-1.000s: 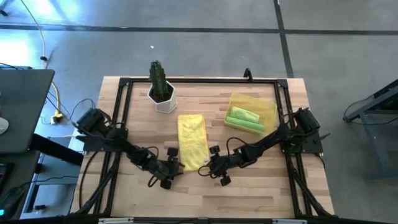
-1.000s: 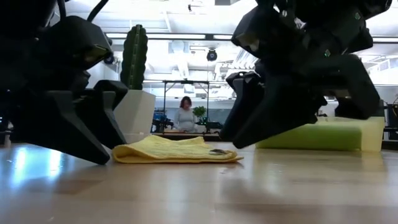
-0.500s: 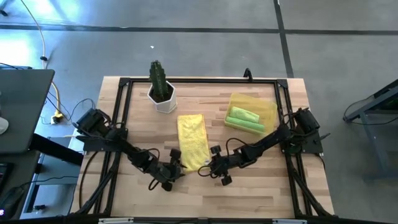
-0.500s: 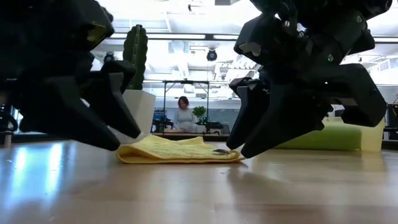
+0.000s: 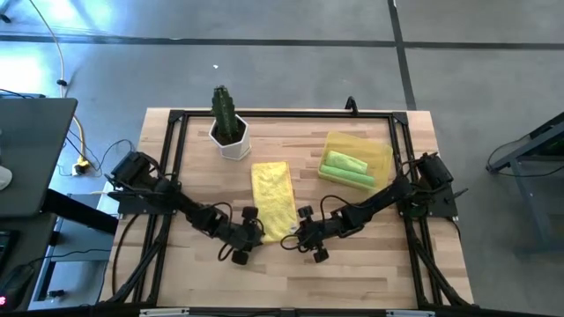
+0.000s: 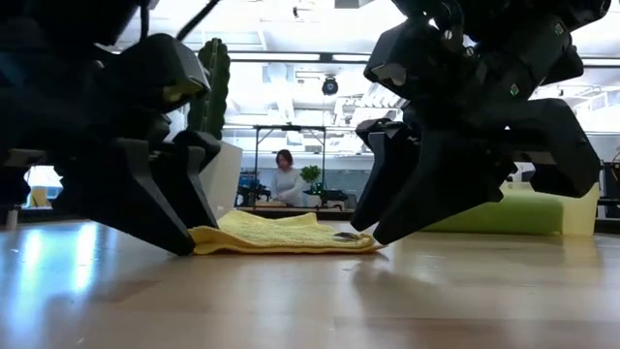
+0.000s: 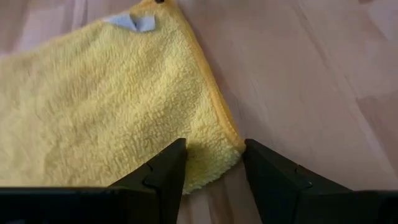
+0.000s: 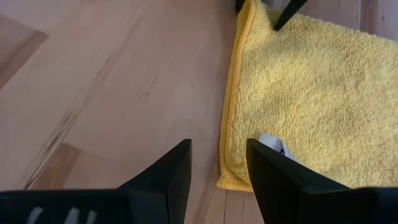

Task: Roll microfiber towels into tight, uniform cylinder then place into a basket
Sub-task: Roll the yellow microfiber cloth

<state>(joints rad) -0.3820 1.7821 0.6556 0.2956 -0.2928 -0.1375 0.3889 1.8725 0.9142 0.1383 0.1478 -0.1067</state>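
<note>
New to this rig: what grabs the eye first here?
The bright yellow towel lying folded flat at the table's middle, with the left gripper and right gripper both open, one at each corner of its near edge. Next, the yellow basket at the far right, already holding two rolled green towels, and the potted cactus at the far left.

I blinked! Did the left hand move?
Yes. The left hand slid right, closer to the yellow towel's corner; the cactus pot stayed put.
</note>
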